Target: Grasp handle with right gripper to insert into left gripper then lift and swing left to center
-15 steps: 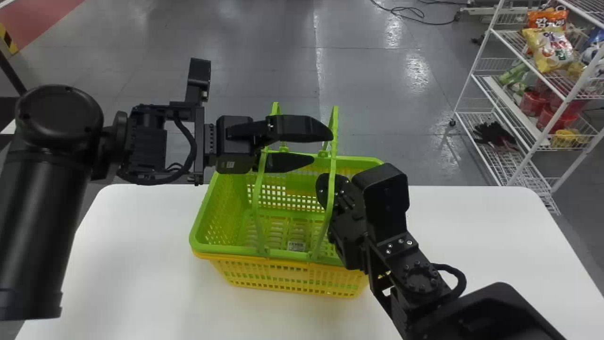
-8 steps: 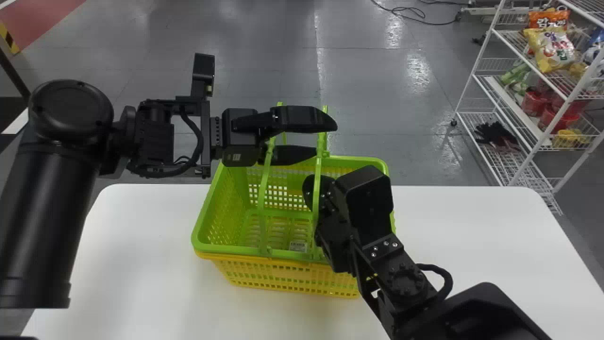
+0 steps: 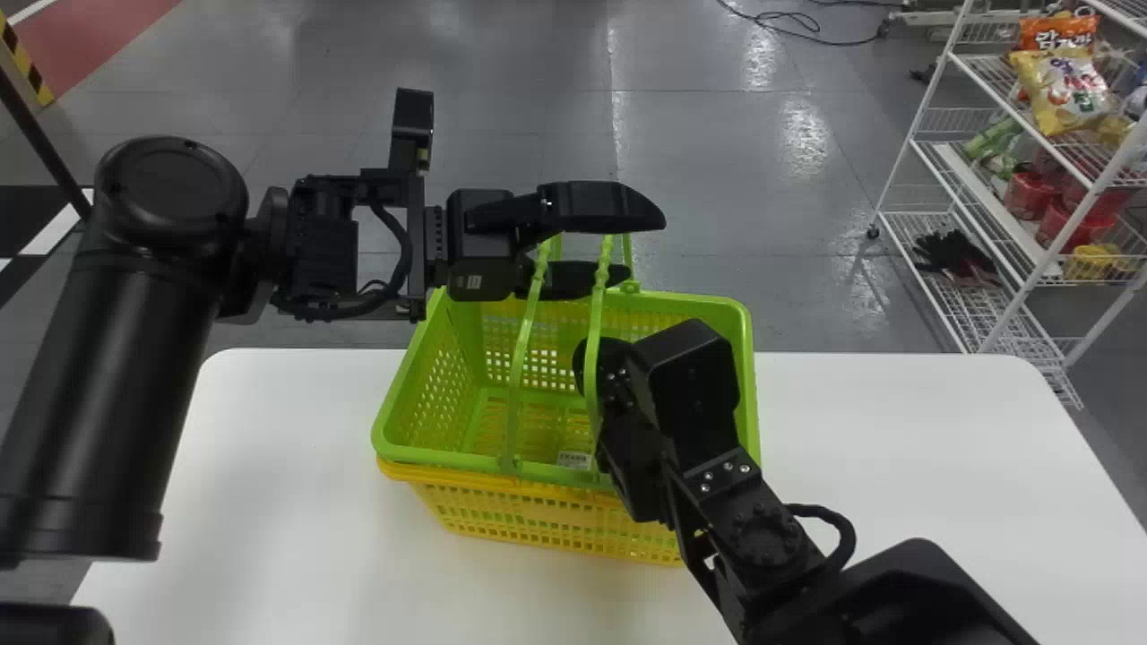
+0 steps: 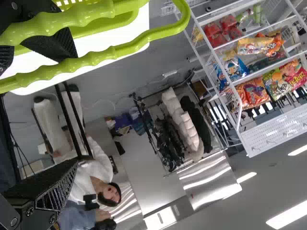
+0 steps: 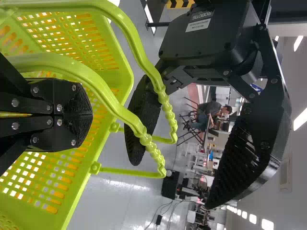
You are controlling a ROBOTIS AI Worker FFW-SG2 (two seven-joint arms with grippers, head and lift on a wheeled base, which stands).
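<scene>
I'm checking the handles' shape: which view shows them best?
The right wrist view: both handles show ridged grips and bends. The head view has them over the basket, partly behind the left gripper; the left wrist view gives the grips close up, cut off by its edge.

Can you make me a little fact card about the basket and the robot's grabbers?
Basket: green, sitting on a yellow one
Place: white table
Handles: two, green, both standing up
Left gripper: open, at the bumpy handle grips
Right gripper: fingers together, over the green basket
Behind: wire shelves with snack bags
</scene>
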